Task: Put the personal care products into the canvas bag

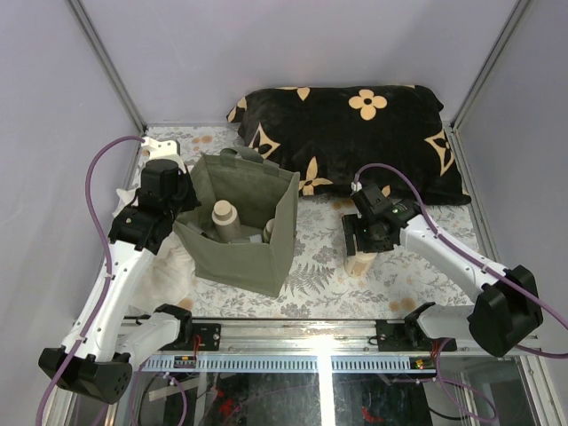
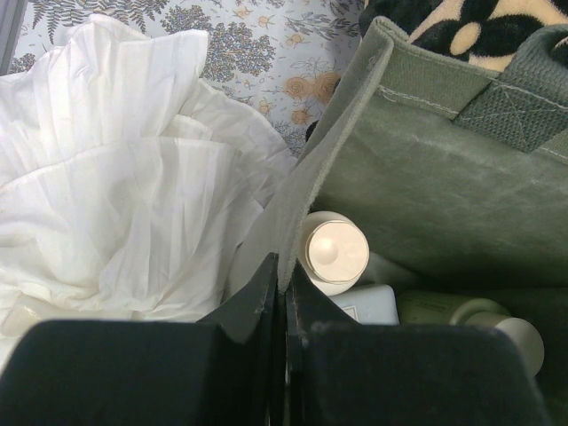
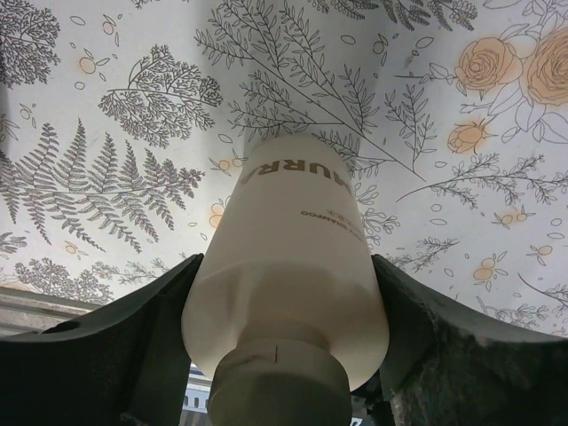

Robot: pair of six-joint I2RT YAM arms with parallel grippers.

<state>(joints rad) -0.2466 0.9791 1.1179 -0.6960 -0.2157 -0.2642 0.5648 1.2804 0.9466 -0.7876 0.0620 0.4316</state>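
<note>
- The step in hand, as I judge it, is carrying the loose bottle (image 3: 288,257) over into the canvas bag (image 1: 257,253). The bottle stands upright on the desk (image 1: 417,275), right of the bag and well apart from it, in front of the black cushion (image 1: 355,133).
- To do it well, lift straight up until the bottle's base is above the bag's rim. Only then travel left, so the base does not catch the fabric and fold the wall inward.
- At least two bottles inside (image 1: 224,213) already stand in the bag, one just left of the middle and one against the right wall. The free room looks to be between them, towards the middle and back, so aim there.
- Hold the bottle upright on the way: the grip is on its smooth body, where a tilt could let it slide.
- Let go low inside the bag, not from above the rim, so it does not knock the others over.
- The right fingers (image 1: 362,244) are parted just to the bottle's width. One dark finger presses each side of its body, and the cap points up towards the wrist.
- The left fingers (image 2: 271,306) are closed almost flat, pinching the bag's left wall at the rim with the fabric between them. The white cloth (image 2: 115,177) lies just outside that wall. This pinch props the mouth open and is best left alone.
</note>
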